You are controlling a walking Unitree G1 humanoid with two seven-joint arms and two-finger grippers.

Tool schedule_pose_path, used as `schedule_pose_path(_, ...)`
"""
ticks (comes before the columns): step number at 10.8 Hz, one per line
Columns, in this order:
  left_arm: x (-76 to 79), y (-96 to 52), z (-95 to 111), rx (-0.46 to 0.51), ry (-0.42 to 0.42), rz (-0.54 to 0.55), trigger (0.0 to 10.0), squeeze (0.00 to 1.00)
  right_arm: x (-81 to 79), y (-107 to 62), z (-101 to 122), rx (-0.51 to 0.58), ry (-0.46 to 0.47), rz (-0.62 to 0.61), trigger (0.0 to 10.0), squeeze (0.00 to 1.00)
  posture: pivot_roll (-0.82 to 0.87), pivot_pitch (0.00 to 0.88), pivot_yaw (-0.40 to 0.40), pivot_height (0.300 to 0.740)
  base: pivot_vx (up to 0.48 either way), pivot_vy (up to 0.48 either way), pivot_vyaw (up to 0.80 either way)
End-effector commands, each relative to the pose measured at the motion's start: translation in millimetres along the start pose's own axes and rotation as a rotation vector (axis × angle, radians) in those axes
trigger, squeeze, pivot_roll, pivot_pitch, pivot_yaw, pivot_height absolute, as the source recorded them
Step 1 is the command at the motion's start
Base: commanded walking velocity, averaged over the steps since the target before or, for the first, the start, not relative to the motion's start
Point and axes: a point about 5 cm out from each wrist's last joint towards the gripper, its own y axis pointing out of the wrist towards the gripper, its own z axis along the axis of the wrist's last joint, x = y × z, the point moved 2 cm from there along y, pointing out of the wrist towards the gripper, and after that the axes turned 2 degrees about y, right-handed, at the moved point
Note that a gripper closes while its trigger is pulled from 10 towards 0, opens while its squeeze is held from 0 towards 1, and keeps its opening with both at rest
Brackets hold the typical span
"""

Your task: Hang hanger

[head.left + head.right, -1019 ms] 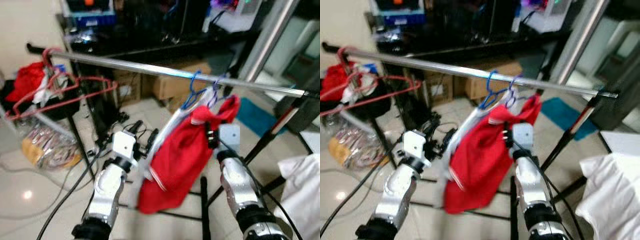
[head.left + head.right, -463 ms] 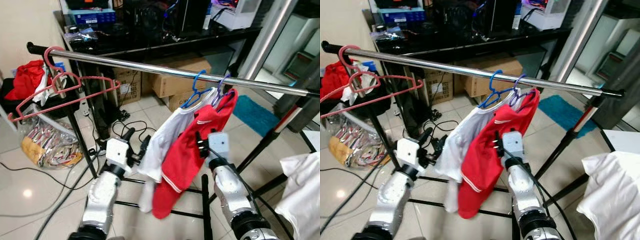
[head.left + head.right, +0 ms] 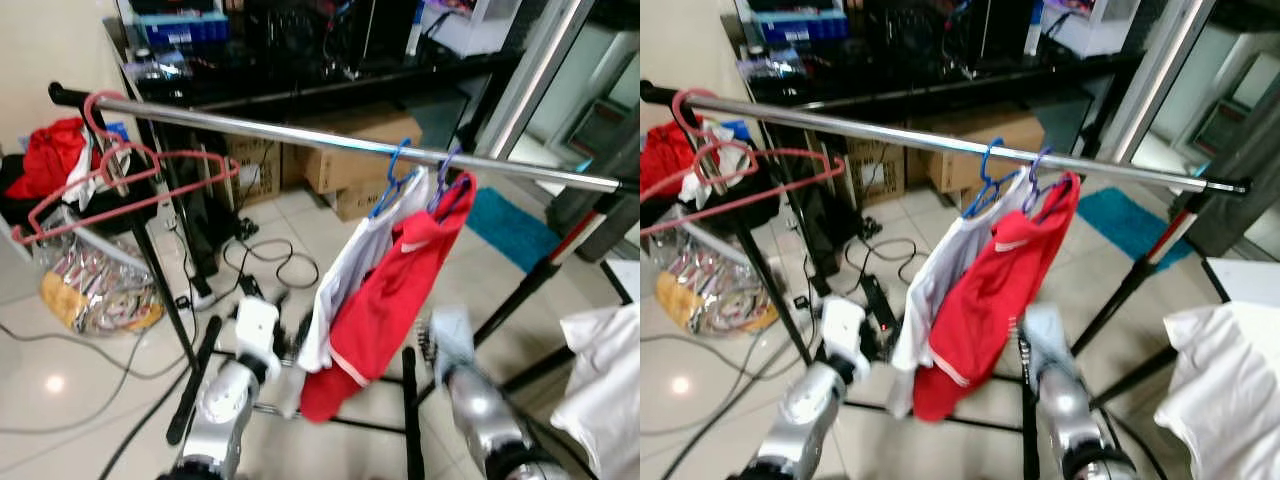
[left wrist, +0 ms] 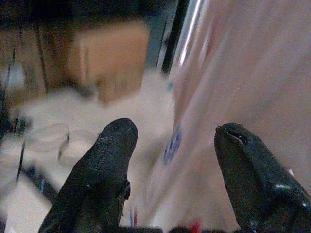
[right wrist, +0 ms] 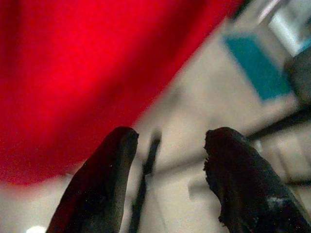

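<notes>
Hanging near the right end of the long silver rail point(image 3: 300, 135), the purple hanger point(image 3: 445, 172) is carrying a red shirt point(image 3: 395, 290); both grippers, left gripper point(image 4: 170, 141) and right gripper point(image 5: 167, 141), are gaping empty, apparently finishing; next, I judge, is stepping clear.

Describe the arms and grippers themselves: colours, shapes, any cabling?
Both arms are silver, rounded segments with black joint collars. The left arm ends in a white boxy wrist block; the right arm is motion-blurred. Each gripper has two thick, rounded matte black fingers. A black cable runs along the right arm.
</notes>
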Motion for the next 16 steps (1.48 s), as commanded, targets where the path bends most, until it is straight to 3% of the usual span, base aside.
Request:
schedule_pose_path(1, -5.2, -3.4, -12.8, -0.067, -0.032, 0.033, 10.0, 0.00, 2.5, 5.3, 10.8, -0.010, -0.029, 0.000, 10.0, 0.00, 0.13, 0.000, -0.097, 0.740, 0.000, 0.000, 0.00)
schedule_pose_path(3, 0.6, -14.0, -44.8, -0.238, -0.102, 0.026, 10.0, 0.00, -3.5, 7.0, 6.4, -0.088, -0.056, 0.065, 10.0, 0.00, 0.18, 0.010, -0.132, 0.740, 0.000, 0.000, 0.00)
schedule_pose_path(4, -0.1, -22.2, -62.2, -0.340, -0.132, 0.047, 10.0, 0.00, -9.8, 4.3, -6.4, -0.167, -0.089, 0.119, 10.0, 0.00, 0.22, 0.008, -0.169, 0.740, 0.000, 0.000, 0.00)
schedule_pose_path(5, -12.2, -33.6, -75.9, -0.419, -0.210, 0.148, 10.0, 0.00, -20.1, -1.0, -21.4, -0.252, -0.097, 0.206, 10.0, 0.00, 0.26, 0.004, -0.181, 0.740, 0.000, 0.000, 0.00)
schedule_pose_path(7, -20.9, -44.9, -86.0, -0.489, -0.203, 0.197, 10.0, 0.00, -22.0, -5.1, -33.0, -0.315, -0.117, 0.225, 10.0, 0.00, 0.30, 0.000, -0.188, 0.740, 0.000, 0.000, 0.00)
schedule_pose_path(10, -23.6, -49.7, -90.1, -0.527, -0.172, 0.183, 10.0, 0.00, -32.3, -9.6, -41.5, -0.349, -0.072, 0.239, 10.0, 0.00, 0.28, 0.000, -0.155, 0.740, 0.000, 0.000, 0.00)
schedule_pose_path(13, -27.2, -51.7, -90.3, -0.545, -0.102, 0.170, 10.0, 0.00, -18.2, -16.5, -61.0, -0.413, -0.054, 0.179, 10.0, 0.00, 0.25, 0.000, -0.138, 0.740, 0.000, 0.000, 0.00)
schedule_pose_path(16, -22.9, -49.8, -89.0, -0.540, -0.038, 0.113, 10.0, 0.00, -0.9, -25.8, -81.4, -0.435, 0.047, 0.101, 10.0, 0.00, 0.21, 0.009, -0.112, 0.740, 0.000, 0.000, 0.00)
